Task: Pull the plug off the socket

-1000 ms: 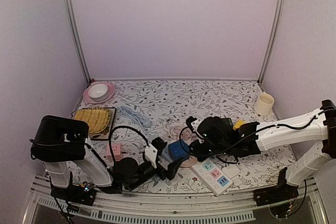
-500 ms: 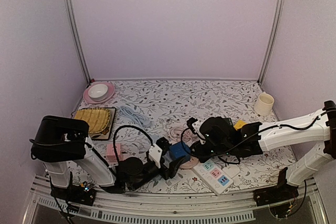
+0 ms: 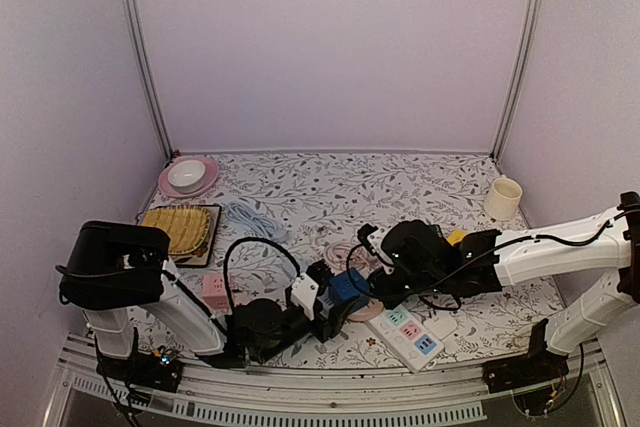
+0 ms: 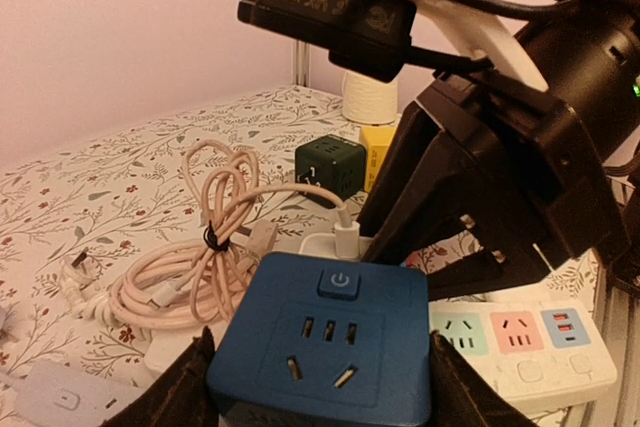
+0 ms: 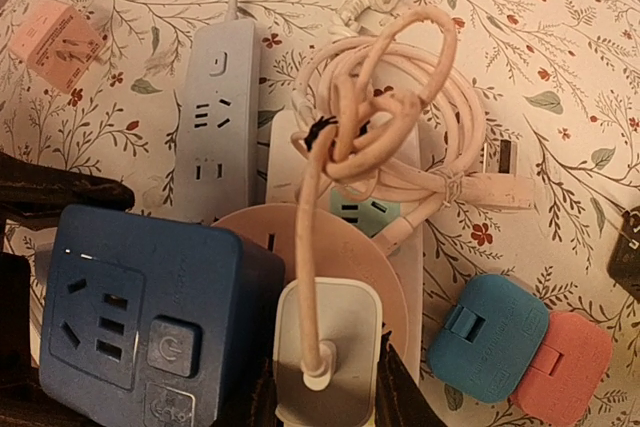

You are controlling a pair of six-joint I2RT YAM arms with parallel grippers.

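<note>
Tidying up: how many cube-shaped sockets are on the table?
4: blue cube front centre, pink cube near the left arm, dark green cube and yellow cube by the right arm. Others may be hidden.

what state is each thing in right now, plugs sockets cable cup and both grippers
white plug: seated in the blue cube socket, apparently still in
right gripper: shut on the white plug
blue cube socket: visible outlets empty
left gripper: shut on the blue cube socket, a jaw against each side
pink cable: coiled, tied, one end in the white plug
white power strip: visible outlets empty
cup: upright
</note>
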